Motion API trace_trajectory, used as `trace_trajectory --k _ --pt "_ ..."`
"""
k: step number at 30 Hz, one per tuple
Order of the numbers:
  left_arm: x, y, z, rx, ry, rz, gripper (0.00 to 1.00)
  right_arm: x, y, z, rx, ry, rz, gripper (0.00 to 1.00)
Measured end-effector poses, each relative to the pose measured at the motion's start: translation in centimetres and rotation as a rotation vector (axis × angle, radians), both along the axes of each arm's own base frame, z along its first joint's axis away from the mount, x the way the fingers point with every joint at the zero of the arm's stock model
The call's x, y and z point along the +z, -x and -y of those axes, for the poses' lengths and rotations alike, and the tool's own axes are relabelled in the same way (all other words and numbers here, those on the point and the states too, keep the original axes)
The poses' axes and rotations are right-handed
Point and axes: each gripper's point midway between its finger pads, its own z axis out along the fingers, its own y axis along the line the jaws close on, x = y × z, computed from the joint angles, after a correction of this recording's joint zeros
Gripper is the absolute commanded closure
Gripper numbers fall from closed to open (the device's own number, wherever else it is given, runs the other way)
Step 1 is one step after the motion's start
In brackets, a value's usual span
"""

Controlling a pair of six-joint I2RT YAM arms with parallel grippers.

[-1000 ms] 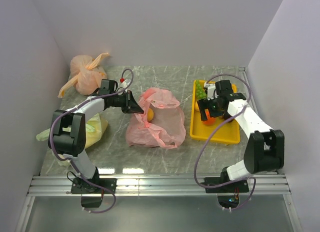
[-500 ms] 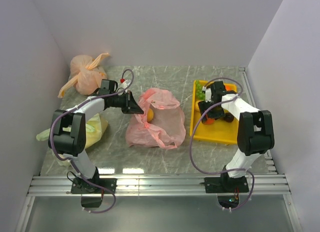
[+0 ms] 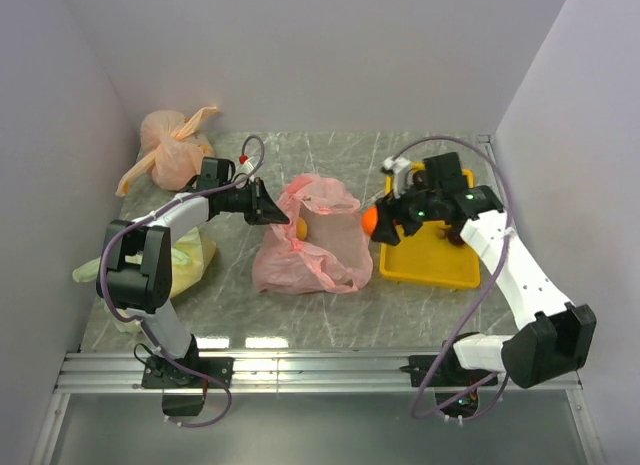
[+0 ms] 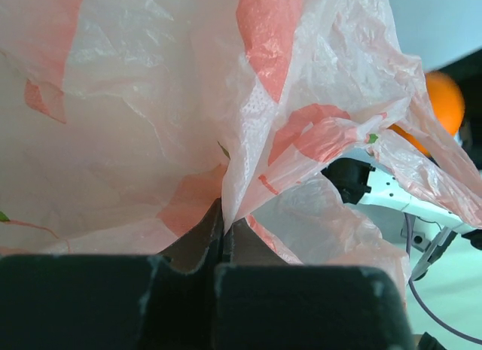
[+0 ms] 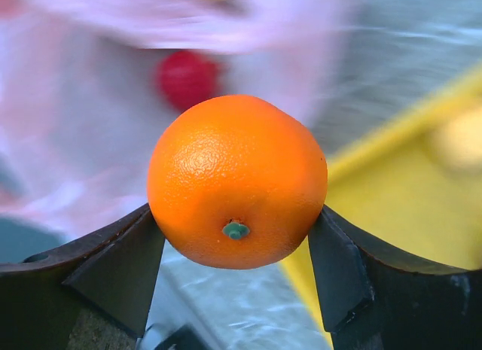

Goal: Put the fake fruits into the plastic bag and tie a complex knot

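We see the thin, crinkly, translucent pink plastic bag (image 3: 315,250) lying slumped in the middle of the grey-veined marble surface (image 3: 300,320), between the two arms. The left arm (image 3: 185,213) reaches in from the left, its jaws clenched on a pinched fold of the bag's upper left rim; in the left wrist view the bag (image 4: 151,101) rises straight out of the shut jaws. Just inside that rim we make out a small yellow fruit (image 3: 300,228). The right arm (image 3: 500,253) stretches over the flat yellow plastic tray (image 3: 440,273), its jaws grasping a round orange fake fruit (image 5: 237,181), one side pressed by each. From above, the orange fake fruit (image 3: 370,220) sits between the tray's left edge and the bag's right side, near both. A tied orange-peach bag (image 3: 172,150) rests in the far left corner, and a yellow-green bag (image 3: 190,260) lies beside the left arm
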Motion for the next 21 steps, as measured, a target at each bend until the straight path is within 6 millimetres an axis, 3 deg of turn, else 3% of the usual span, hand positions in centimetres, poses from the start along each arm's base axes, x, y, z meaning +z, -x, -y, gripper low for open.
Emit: trace_trajectory --k 2,5,8,10,13,14,17,21 --pt "0.1 0.0 0.0 0.002 0.005 -0.004 0.99 -0.5 1.8 -2.5 0.105 -0.021 -0.054 0.53" --pt "0.2 0.0 0.1 -0.001 0.012 -0.006 1.0 -1.9 2.8 -4.6 0.18 -0.021 -0.128 0.53" --pt "0.3 0.1 0.2 -0.006 0.018 -0.007 0.99 -3.0 2.5 -6.4 0.211 -0.012 -0.188 0.55" --pt "0.4 0.1 0.2 -0.008 0.02 -0.006 0.99 -3.2 1.0 -7.9 0.206 -0.013 -0.205 0.55" --pt "0.4 0.1 0.2 -0.011 0.024 -0.001 0.98 -3.0 -2.6 -10.2 0.17 -0.016 -0.17 0.22" --pt "0.4 0.1 0.2 -0.011 0.025 -0.001 0.94 -3.0 -3.6 -10.8 0.156 -0.012 -0.154 0.05" --pt "0.4 0.1 0.2 -0.011 0.026 0.0 0.8 -3.0 -5.0 -12.1 0.15 0.008 -0.121 0.01" --pt "0.6 -0.1 0.2 -0.005 0.033 0.004 0.73 -3.5 -3.4 -13.0 0.201 0.028 -0.124 0.01"
